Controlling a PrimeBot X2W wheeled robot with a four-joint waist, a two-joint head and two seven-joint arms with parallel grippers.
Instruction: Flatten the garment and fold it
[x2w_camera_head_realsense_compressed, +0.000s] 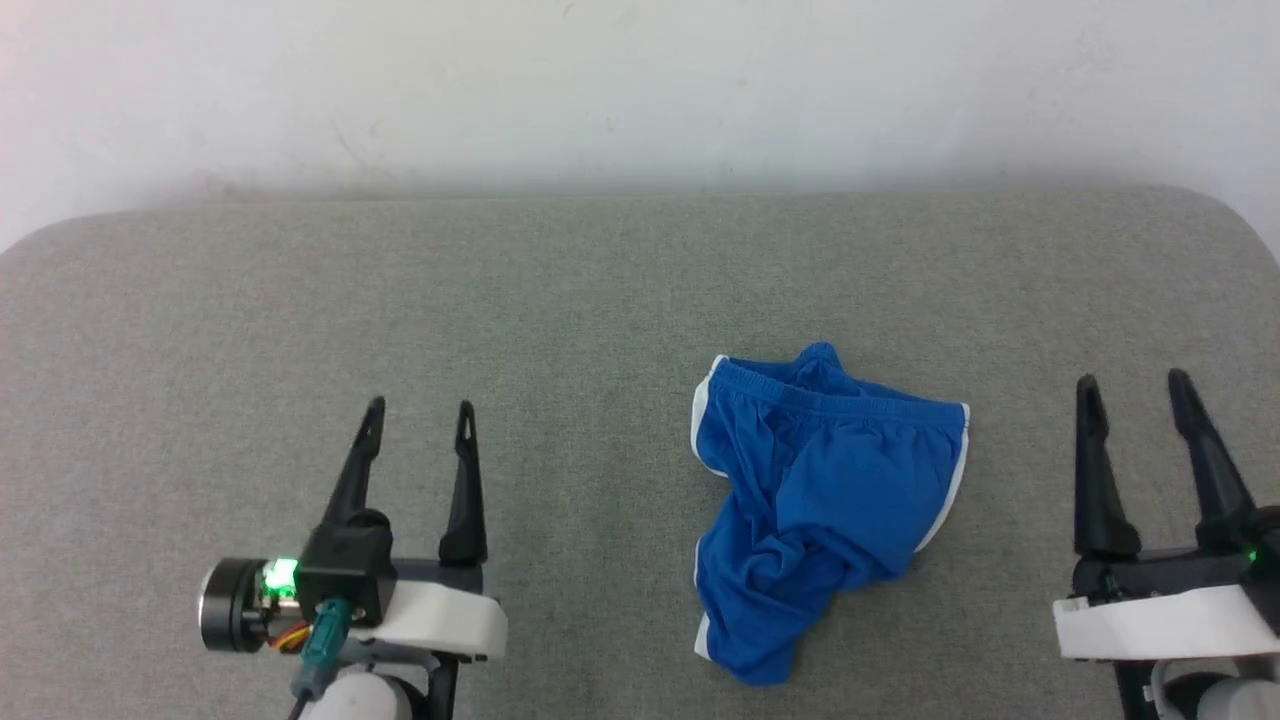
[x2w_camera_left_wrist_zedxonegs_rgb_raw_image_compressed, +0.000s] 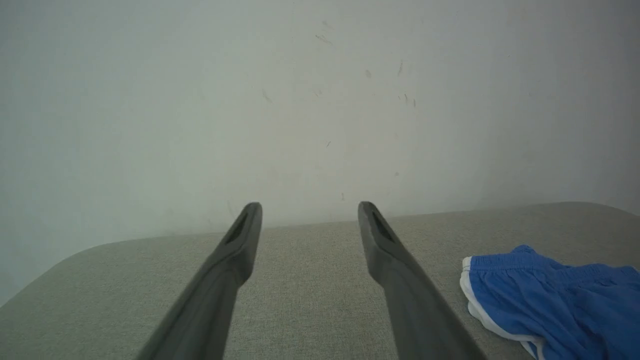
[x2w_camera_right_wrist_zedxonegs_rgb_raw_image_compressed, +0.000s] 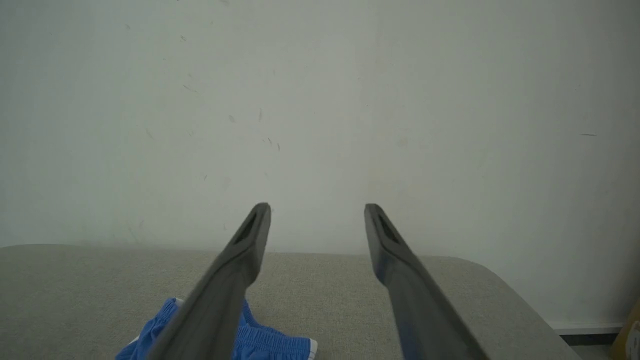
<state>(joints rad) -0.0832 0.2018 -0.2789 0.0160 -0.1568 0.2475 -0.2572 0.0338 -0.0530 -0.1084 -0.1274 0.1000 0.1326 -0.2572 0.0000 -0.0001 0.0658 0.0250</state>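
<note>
The garment (x2w_camera_head_realsense_compressed: 815, 500), bright blue shorts with white edge trim, lies crumpled on the grey padded table (x2w_camera_head_realsense_compressed: 560, 300), right of centre, its gathered waistband toward the wall. My left gripper (x2w_camera_head_realsense_compressed: 420, 418) stands open well to the left of it, holding nothing. My right gripper (x2w_camera_head_realsense_compressed: 1132, 392) stands open just right of it, also with nothing in it. In the left wrist view the garment (x2w_camera_left_wrist_zedxonegs_rgb_raw_image_compressed: 560, 300) lies at the lower right, beyond the open left gripper (x2w_camera_left_wrist_zedxonegs_rgb_raw_image_compressed: 309, 210). The right wrist view has the garment (x2w_camera_right_wrist_zedxonegs_rgb_raw_image_compressed: 265, 342) at the bottom, partly behind one finger of the open right gripper (x2w_camera_right_wrist_zedxonegs_rgb_raw_image_compressed: 316, 211).
A pale wall (x2w_camera_head_realsense_compressed: 640, 90) rises right behind the table's far edge. The table's corners are rounded at the far left and far right. A strip of floor with a yellowish object (x2w_camera_right_wrist_zedxonegs_rgb_raw_image_compressed: 627, 335) lies past the table's right end.
</note>
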